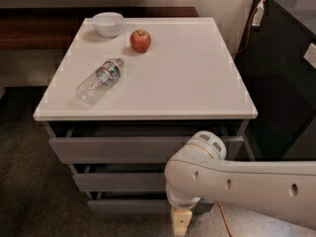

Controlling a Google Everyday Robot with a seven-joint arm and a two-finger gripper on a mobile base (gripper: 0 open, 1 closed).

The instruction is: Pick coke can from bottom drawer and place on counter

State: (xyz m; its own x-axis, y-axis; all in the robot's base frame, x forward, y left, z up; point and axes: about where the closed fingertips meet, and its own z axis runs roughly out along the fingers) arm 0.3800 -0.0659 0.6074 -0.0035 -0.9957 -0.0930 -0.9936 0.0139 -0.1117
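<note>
The coke can is hidden; no red can shows anywhere. The bottom drawer (126,206) is the lowest grey front of the cabinet, and its inside is not visible. My gripper (181,223) hangs at the lower edge of the view, just in front of the bottom drawer's right end, below the thick white arm (237,184). The white counter (182,78) tops the cabinet.
On the counter lie a clear water bottle (100,80) on its side, a red apple (140,40) and a white bowl (107,23) at the back left. A dark cabinet (284,83) stands close on the right. A dark wooden shelf (44,31) runs behind.
</note>
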